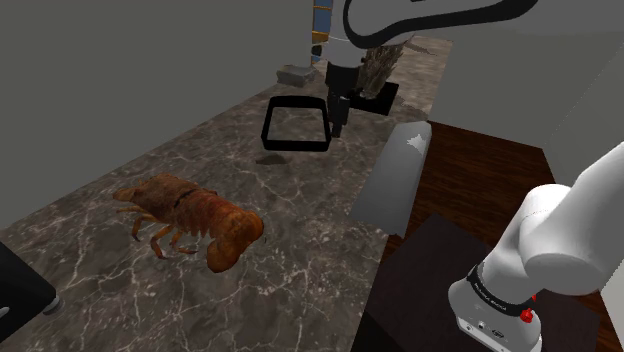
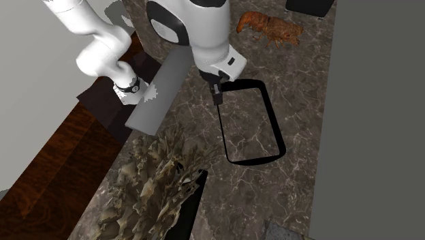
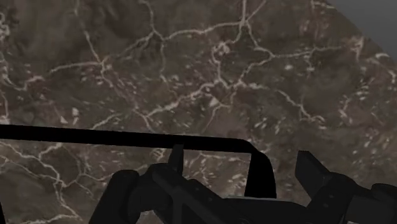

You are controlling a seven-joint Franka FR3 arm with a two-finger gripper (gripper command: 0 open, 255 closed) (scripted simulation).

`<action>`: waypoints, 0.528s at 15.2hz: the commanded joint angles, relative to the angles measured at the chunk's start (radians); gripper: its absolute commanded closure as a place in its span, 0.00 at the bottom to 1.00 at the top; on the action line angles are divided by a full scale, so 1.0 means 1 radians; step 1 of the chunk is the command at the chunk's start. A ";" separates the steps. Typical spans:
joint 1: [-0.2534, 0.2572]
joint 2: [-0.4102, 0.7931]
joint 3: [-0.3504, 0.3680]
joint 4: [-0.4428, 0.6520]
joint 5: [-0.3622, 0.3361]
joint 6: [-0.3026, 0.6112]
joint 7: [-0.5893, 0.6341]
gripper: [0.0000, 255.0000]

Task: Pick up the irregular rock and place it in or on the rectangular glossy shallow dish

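Note:
The dish [image 1: 297, 125] is a black rectangular rim lying on the dark marble counter [image 1: 150, 290]; it also shows as the dish [image 2: 252, 123] and as a black rim band [image 3: 127, 137]. My gripper [image 1: 340, 118] hangs just above the dish's edge on the shoulder view's right. It is open, its fingertips [image 3: 175, 156] apart with nothing between them. The gripper [image 2: 218, 95] stands over the dish's corner. A small dark lump [image 1: 270, 157], possibly the rock, lies on the counter by the dish's near corner. It blends with the marble.
A brown lobster [image 1: 190, 215] lies nearer the camera on the counter. A grey slab [image 1: 395, 180] lies along the counter's edge by the arm. A spiky brown mass [image 2: 153, 184] sits on a black base beyond the dish. A grey block [image 1: 293, 73] stands at the back.

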 commanded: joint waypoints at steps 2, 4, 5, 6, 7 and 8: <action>0.028 0.077 0.014 0.076 0.036 0.007 -0.086 0.00; 0.044 0.125 0.027 0.129 0.059 0.007 -0.139 0.00; 0.052 0.149 0.033 0.155 0.069 0.006 -0.165 0.00; 0.060 0.172 0.041 0.182 0.080 0.003 -0.190 0.00; 0.067 0.194 0.049 0.209 0.089 0.001 -0.214 0.00; 0.075 0.216 0.057 0.236 0.099 -0.003 -0.239 0.00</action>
